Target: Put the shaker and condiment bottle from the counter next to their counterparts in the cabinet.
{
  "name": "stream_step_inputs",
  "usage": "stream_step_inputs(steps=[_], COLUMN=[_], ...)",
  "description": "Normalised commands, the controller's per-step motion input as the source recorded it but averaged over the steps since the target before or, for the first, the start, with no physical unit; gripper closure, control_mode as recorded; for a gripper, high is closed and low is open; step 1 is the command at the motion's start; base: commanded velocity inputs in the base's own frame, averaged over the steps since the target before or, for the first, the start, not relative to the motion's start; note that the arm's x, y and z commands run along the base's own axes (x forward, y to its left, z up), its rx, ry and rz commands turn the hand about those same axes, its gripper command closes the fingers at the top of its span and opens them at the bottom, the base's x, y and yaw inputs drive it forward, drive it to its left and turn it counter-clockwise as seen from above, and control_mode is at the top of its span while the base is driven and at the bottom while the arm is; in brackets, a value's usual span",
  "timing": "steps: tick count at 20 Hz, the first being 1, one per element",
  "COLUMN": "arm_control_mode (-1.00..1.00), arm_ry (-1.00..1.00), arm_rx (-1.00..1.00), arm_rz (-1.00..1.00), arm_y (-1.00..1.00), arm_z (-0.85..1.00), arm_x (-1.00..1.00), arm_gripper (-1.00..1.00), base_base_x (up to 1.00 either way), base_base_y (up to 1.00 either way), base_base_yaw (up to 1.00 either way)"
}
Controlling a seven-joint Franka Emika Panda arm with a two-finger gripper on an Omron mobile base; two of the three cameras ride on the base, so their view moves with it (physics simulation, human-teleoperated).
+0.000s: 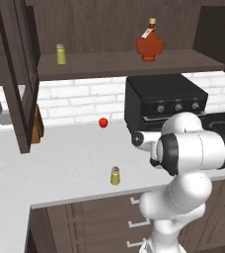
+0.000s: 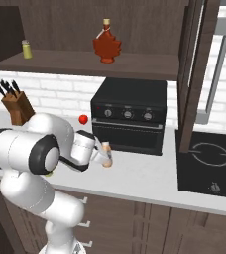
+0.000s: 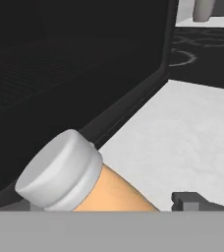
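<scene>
Lower left of hand view: orange-tan bottle (image 3: 109, 194) with smooth whitish cap, tilted between fingertips (image 3: 190, 201); gripper (image 2: 104, 158) grasp likely, cannot confirm. Left base view, centre bottom: cylindrical shaker (image 1: 115, 176) upright on pale counter (image 1: 60, 168).

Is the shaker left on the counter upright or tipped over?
Upright. In the left base view the shaker stands on the counter with its rounded cap on top, apart from everything else.
</scene>
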Motion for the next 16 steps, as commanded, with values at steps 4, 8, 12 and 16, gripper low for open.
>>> stream_step_inputs(steps=[4, 8, 12, 16], arm_control_mode=[-1.00, -1.00, -1.00, -1.00], arm_ry=[0.07, 0.00, 0.00, 0.00], arm_rx=[0.02, 0.00, 0.02, 0.00], arm_rz=[0.00, 0.02, 0.07, 0.09], arm_y=[-0.20, 0.00, 0.00, 0.00], arm_z=[0.00, 0.32, 0.79, 0.84], arm_x=[-0.07, -0.04, -0.24, -0.51], arm_gripper=[1.00, 1.00, 1.00, 1.00], base_base_x=[0.00, 0.00, 0.00, 0.00], base_base_y=[0.00, 0.00, 0.00, 0.00], base_base_yaw=[0.00, 0.00, 0.00, 0.00])
